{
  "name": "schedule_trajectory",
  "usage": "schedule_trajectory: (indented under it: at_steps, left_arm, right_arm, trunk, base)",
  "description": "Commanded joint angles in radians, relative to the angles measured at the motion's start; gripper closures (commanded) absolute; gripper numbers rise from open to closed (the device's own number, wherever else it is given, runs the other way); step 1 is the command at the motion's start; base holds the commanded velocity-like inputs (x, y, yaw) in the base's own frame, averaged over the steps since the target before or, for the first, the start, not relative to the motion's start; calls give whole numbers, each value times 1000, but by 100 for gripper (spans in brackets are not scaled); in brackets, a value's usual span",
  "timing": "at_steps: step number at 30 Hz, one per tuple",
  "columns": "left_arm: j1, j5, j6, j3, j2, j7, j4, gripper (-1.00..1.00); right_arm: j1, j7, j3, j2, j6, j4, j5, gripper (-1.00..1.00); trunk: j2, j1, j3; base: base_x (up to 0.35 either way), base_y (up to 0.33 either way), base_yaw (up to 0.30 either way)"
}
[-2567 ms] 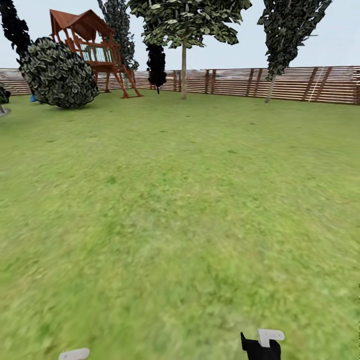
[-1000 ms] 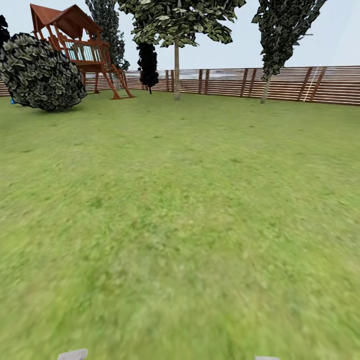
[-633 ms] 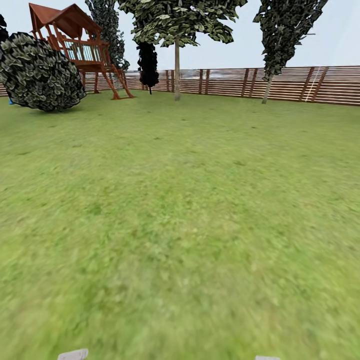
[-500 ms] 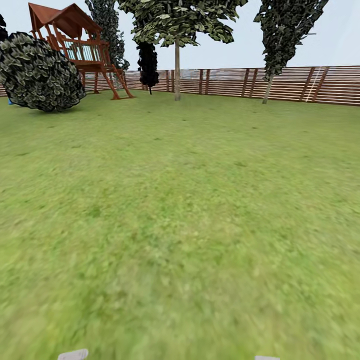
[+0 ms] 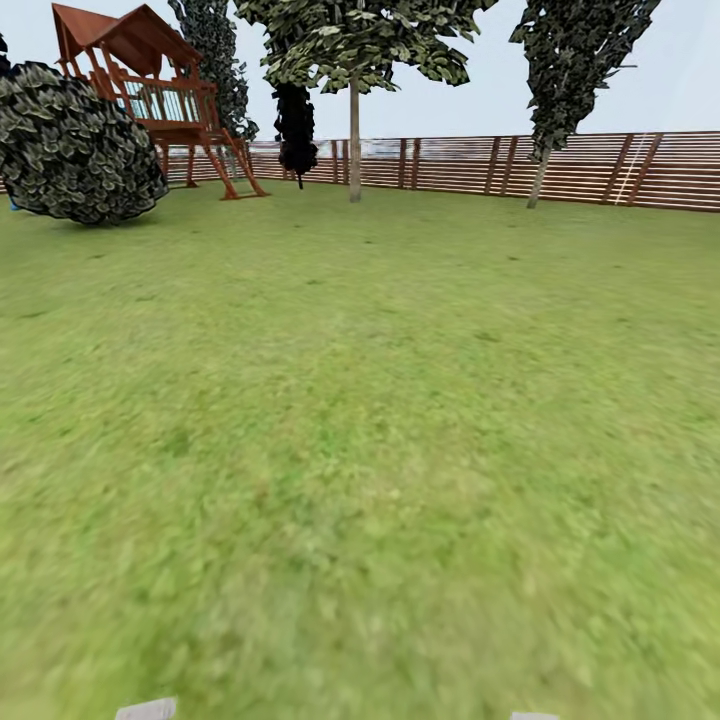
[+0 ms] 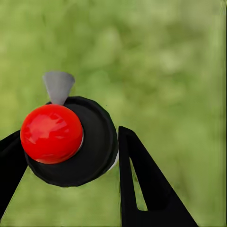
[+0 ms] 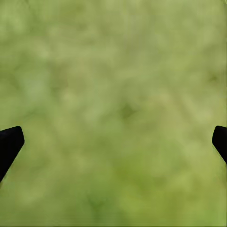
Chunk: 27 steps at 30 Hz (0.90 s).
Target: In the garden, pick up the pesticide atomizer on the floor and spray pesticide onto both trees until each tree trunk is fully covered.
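My head camera looks forward and slightly down across the blurred green grass lawn (image 5: 360, 450) to the far brown horizontal-slat wooden fence (image 5: 580, 168), well ahead of my grippers. My left wrist camera looks along my left gripper (image 6: 66, 151) straight down at the same grass, very near the black round-topped atomizer with the red ball cap (image 6: 52, 134) that sits between the fingers. My right wrist camera looks along my right gripper (image 7: 113, 142), also facing down at grass. All three views share the lawn.

Glossy red knob (image 6: 51, 134); wood-slat fence (image 5: 560, 165).
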Motion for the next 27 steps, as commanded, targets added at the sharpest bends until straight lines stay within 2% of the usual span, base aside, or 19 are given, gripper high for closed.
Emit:
schedule_trajectory:
  at_steps: [1,27]
  left_arm:
    - [0,7,-4,2,0,-2,1,100]
    - [0,8,-4,2,-1,-2,1,100]
  right_arm:
    - [0,-2,9,0,-3,1,-9,-100]
    - [0,-2,9,0,-3,1,-9,-100]
  trunk:
    - [0,0,-1]
    - [0,0,-1]
  base:
    - [337,0,0]
    - [337,0,0]
